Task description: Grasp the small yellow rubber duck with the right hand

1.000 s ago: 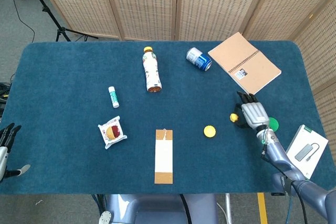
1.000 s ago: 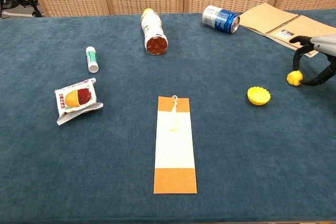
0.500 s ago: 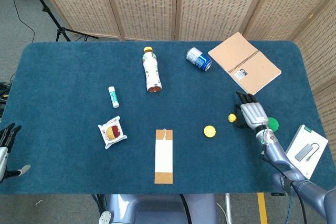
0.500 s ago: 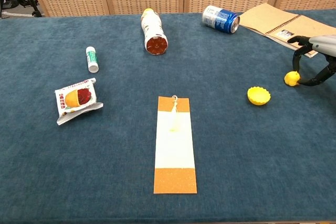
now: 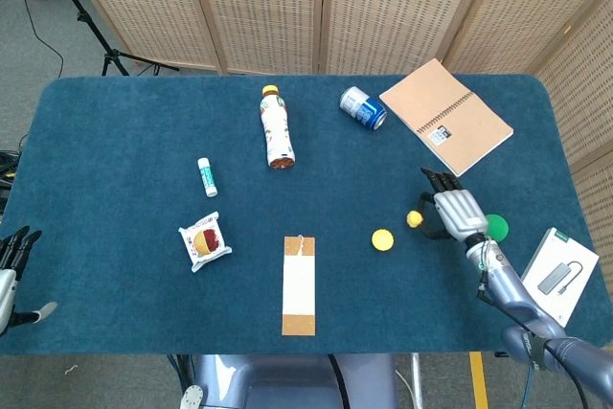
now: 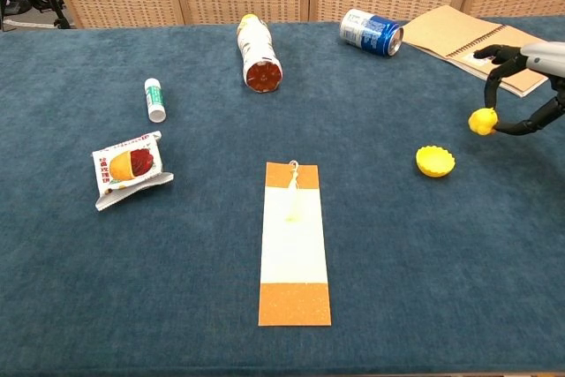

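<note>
Blue table [image 5: 115, 150]: our right hand [image 5: 456, 214] pinches the duck [image 6: 482, 120] near the yellow cap [image 6: 435, 162]; we should squeeze gently.

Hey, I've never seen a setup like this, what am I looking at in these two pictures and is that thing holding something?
This is a two-armed robot at a table covered in blue cloth. One picture looks down from its head, the other looks forward from its chest. Its right robot hand pinches a small yellow rubber duck between its fingertips. The left robot hand sits at the table's edge holding nothing, fingers apart. On the table lie a bottle on its side, a blue can, a spiral notebook, a small white tube, a snack packet, a white and orange card, a yellow cap, a green disc and a white box.
</note>
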`<state>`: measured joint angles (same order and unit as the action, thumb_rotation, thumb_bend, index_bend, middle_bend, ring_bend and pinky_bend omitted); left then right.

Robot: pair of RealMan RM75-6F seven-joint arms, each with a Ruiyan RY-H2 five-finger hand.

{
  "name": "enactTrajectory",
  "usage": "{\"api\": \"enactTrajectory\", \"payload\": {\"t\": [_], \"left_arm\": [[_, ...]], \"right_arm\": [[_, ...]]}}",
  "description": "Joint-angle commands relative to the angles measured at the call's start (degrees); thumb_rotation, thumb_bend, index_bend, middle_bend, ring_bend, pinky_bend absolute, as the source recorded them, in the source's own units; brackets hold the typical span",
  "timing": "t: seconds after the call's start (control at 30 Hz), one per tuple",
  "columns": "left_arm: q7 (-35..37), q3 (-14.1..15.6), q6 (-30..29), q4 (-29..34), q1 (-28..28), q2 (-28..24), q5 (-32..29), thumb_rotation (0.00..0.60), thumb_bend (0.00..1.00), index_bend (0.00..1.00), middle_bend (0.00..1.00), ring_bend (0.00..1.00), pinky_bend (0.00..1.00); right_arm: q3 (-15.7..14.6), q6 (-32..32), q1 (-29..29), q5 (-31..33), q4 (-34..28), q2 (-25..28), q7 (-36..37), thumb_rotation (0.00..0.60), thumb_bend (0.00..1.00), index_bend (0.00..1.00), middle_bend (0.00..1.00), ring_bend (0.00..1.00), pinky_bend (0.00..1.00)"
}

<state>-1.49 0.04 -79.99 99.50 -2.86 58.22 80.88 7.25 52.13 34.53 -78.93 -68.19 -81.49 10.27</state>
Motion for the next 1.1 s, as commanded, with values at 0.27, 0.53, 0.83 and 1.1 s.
{"api": "enactTrajectory", "payload": {"t": [0.27, 0.53, 0.83, 1.1], "left_arm": [[0.44, 0.39, -0.28, 0.11, 0.16, -0.25, 0.85, 0.6, 0.0, 0.0, 0.0, 0.0, 0.0], [1.29, 0.55, -0.59, 0.11, 0.37, -0.62, 1.24, 0.6, 0.0, 0.0, 0.0, 0.0, 0.0], [1.89, 0.58, -0.61, -0.04, 0.47, -0.84, 1.21, 0.6, 0.0, 0.0, 0.0, 0.0, 0.0], [1.36, 0.56, -0.38, 0.04, 0.33, -0.63, 1.12, 0.6, 0.0, 0.0, 0.0, 0.0, 0.0]], "right_arm": [[-1.59, 1.75, -0.21, -1.58, -16.51, 5.14, -9.35, 0.6, 0.41, 0.52, 0.0, 0.0, 0.0], [-0.76, 0.87, 1.28, 1.14, -17.29, 1.67, -15.1, 0.6, 0.41, 0.52, 0.0, 0.0, 0.0], [-0.15, 0.8, 1.78, 4.03, -15.52, 0.31, -18.64, 0.6, 0.41, 0.52, 0.0, 0.0, 0.0], [-0.57, 0.15, 1.89, 4.86, -13.92, -0.1, -18.55, 0.6, 0.41, 0.52, 0.0, 0.0, 0.0]]}}
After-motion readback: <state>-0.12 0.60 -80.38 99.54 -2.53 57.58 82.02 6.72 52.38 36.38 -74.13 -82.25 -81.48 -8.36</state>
